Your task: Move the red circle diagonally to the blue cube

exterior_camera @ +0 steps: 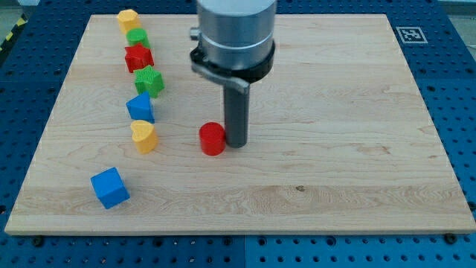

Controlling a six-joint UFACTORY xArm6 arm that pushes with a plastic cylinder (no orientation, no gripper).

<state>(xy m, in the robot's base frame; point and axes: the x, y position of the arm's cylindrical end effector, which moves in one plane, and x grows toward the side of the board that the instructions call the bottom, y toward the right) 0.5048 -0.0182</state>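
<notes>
The red circle (212,138) sits near the middle of the wooden board (335,112). My tip (236,144) rests on the board right next to the red circle's right side, touching or nearly touching it. The blue cube (110,187) lies near the board's lower left corner, well to the lower left of the red circle.
A column of blocks runs down the left side: a yellow block (128,19), a green block (137,37), a red star-like block (138,57), a green block (149,80), a blue block (140,107) and a yellow heart-like block (144,136).
</notes>
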